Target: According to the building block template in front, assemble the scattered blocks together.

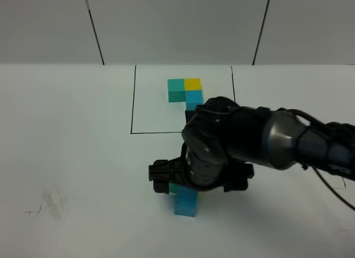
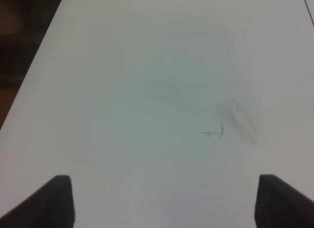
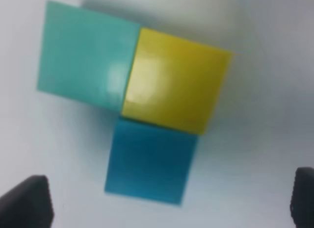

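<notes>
The building block template (image 1: 186, 90), small teal, yellow and blue cubes in an L, lies inside a black drawn rectangle (image 1: 133, 102) at the back. My right gripper (image 1: 199, 183) hangs over the blocks in the middle and hides most of them there; the sky-blue cube (image 1: 186, 203) sticks out toward the front. In the right wrist view the teal-green cube (image 3: 86, 56), yellow cube (image 3: 174, 86) and sky-blue cube (image 3: 149, 162) touch in an L. The right gripper (image 3: 166, 208) is open above them and holds nothing. My left gripper (image 2: 162, 203) is open and empty over bare table.
Faint pencil marks (image 1: 47, 205) lie on the white table at the front left; they also show in the left wrist view (image 2: 230, 127). The right arm (image 1: 299, 141) reaches in from the right edge. A grey panelled wall (image 1: 177, 25) stands behind the table.
</notes>
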Available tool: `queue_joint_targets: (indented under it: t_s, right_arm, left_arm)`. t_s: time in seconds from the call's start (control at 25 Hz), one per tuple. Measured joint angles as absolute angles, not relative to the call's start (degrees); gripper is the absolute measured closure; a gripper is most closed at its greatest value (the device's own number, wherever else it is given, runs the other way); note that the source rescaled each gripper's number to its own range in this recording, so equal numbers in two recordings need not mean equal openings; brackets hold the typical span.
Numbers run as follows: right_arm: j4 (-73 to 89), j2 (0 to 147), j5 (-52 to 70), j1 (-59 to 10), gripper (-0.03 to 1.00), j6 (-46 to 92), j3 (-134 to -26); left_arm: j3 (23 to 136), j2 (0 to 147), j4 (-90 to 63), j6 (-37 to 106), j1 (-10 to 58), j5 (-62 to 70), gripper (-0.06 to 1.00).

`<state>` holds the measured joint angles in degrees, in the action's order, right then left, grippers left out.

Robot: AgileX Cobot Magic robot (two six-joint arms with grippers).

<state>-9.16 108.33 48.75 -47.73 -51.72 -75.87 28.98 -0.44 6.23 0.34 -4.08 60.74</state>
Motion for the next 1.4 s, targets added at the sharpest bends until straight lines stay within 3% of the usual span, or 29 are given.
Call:
queue_joint_targets:
  t_s: [0.2, 0.32, 0.48, 0.6, 0.76, 1.0, 1.4]
  right_arm:
    - [-25.5, 98.6, 65.6, -47.5, 0.10, -52.8, -75.9]
    - [-35.3, 94.1, 68.5, -45.5, 0.12, -50.2, -75.8]
    - [-44.5, 88.4, 68.1, -37.8, 0.12, -40.1, -75.8]
    - [-47.5, 84.6, 64.8, -28.6, 0.12, -24.2, -75.6]
    - [-40.5, 79.9, 67.0, -15.0, 0.12, -4.2, -75.6]
    - [-15.7, 67.5, 69.5, 3.8, 0.13, 16.9, -73.1]
    - [-5.6, 28.0, 69.8, 6.1, 0.15, 13.8, -61.2]
  left_arm:
    - [29.0, -0.4, 6.2, 0.3, -4.1, 60.7, 0.31]
    - [29.0, -0.4, 6.2, 0.3, -4.1, 60.7, 0.31]
    - [29.0, -0.4, 6.2, 0.3, -4.1, 60.7, 0.31]
    - [29.0, -0.4, 6.2, 0.3, -4.1, 60.7, 0.31]
    - [29.0, -0.4, 6.2, 0.3, -4.1, 60.7, 0.31]
    - [29.0, -0.4, 6.2, 0.3, -4.1, 60.7, 0.31]
    - [29.0, -0.4, 6.2, 0.3, -4.1, 60.7, 0.31]
